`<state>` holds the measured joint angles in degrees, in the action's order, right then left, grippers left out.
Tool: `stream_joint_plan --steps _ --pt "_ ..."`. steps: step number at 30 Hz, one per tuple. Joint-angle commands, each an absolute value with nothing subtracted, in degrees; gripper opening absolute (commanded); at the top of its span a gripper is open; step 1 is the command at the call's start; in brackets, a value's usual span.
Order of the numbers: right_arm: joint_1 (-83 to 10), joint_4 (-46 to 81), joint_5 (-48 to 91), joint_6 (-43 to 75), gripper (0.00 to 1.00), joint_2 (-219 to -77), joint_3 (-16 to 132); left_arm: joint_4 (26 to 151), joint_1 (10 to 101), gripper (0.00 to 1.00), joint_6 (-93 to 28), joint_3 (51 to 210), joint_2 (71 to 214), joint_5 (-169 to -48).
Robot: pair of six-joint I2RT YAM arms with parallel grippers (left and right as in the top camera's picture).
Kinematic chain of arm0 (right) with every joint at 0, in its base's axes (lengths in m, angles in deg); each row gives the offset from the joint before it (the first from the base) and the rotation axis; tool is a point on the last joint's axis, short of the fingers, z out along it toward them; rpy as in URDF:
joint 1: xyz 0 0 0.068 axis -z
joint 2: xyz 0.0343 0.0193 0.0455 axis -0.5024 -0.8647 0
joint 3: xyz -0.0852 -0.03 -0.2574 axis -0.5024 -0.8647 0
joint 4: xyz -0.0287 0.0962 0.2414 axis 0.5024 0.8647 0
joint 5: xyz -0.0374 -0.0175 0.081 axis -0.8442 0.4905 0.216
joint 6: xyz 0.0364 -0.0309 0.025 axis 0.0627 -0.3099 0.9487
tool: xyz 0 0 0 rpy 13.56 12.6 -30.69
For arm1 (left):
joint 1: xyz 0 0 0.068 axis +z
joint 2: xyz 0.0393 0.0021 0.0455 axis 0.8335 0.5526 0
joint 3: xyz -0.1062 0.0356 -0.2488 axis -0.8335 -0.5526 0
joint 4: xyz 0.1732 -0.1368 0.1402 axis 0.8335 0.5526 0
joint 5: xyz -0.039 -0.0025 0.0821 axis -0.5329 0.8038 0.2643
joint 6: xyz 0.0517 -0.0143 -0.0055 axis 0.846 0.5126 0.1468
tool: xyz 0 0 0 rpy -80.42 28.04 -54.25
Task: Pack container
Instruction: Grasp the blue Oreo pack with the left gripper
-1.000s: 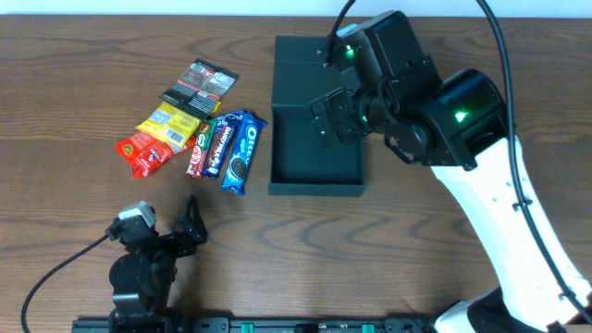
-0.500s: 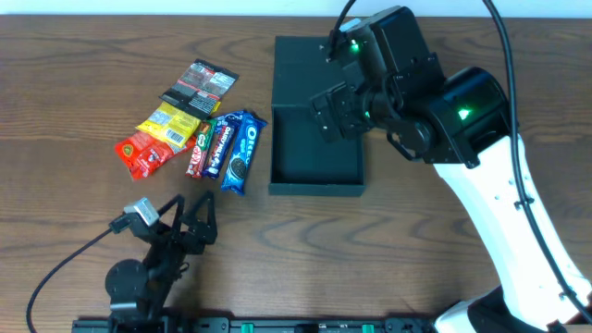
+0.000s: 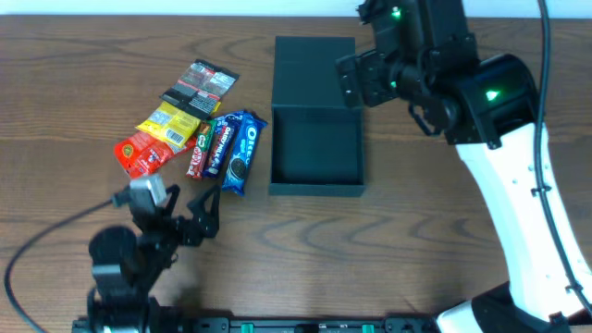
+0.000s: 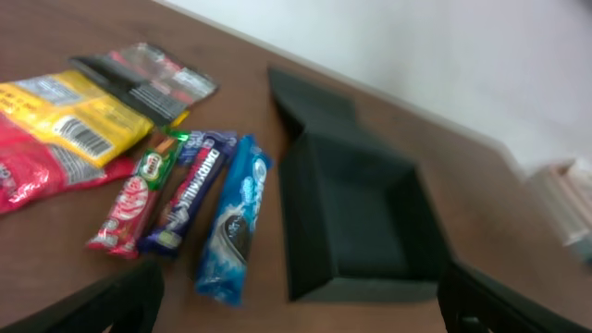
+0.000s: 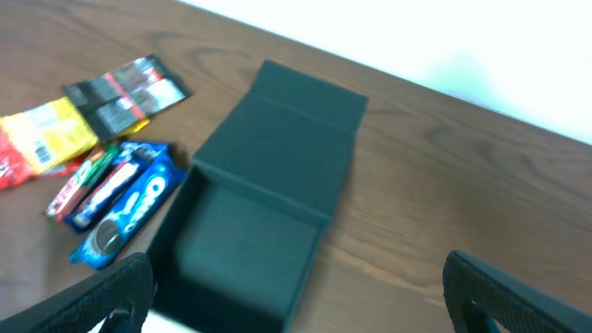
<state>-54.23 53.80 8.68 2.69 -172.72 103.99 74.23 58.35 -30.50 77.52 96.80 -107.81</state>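
Now the container (image 3: pixel 315 148) sits on the table (image 3: pixel 444 240) toward the far edge, a little right of the middle. Its hinged flap lies opened flat behind it, reaching close to that far edge, and the shallow box part faces up. To its left lies a loose cluster of snack packets: a blue cookie packet (image 3: pixel 240 154) just beside the container's left wall, then a purple bar (image 3: pixel 218 146) and a red wafer bar (image 3: pixel 201 148) side by side. A yellow packet (image 3: pixel 169 124), a red packet (image 3: pixel 141 154) and a black packet (image 3: pixel 197 86) lie farther toward the left edge.

The left gripper (image 3: pixel 202 220) hovers high near the front edge, just in front of the snacks, its pincer spread wide and holding nothing. The right gripper (image 3: pixel 357 80) hangs over the container's far right corner, above the hinge line, its pincer also spread wide with nothing between the fingers (image 5: pixel 111 298).
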Motion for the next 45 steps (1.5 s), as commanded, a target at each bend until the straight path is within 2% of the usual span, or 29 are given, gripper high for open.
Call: stream_joint_plan --steps 1,6,12,20,24,29,37,45 --pt "-51.08 53.58 8.09 1.27 0.99 -173.24 103.38 76.81 58.63 0.96 -18.9 85.71 107.4 -106.48" --pt "-46.43 50.08 8.14 -0.52 0.99 -174.95 103.36 80.7 55.24 0.96 -10.9 97.78 124.88 -98.5" --pt "-40.99 41.95 10.08 -4.33 0.99 -179.06 103.34 80.96 47.09 0.96 -8.98 108.88 143.55 -85.84" --pt "-32.66 33.93 18.34 -5.53 0.99 -187.04 103.34 81.81 41.58 0.96 -9.87 117.12 162.45 -84.68" --pt "-29.18 33.62 25.19 -5.53 0.99 -188.48 103.34 81.68 39.99 0.96 -9.85 118.19 166.43 -84.93" --pt "-29.12 34.34 25.12 -4.96 0.99 -188.5 103.34 81.9 39.18 0.95 -9.52 118.17 168.77 -85.78" --pt "-29.49 37.86 25.12 2.51 0.99 -188.52 103.34 84.63 39.11 0.96 -8.54 118.13 171.57 -85.76" --pt "-29.49 39.76 25.1 2.84 0.99 -188.52 103.34 86.82 38.55 0.96 -7.86 118.08 176.33 -85.8"
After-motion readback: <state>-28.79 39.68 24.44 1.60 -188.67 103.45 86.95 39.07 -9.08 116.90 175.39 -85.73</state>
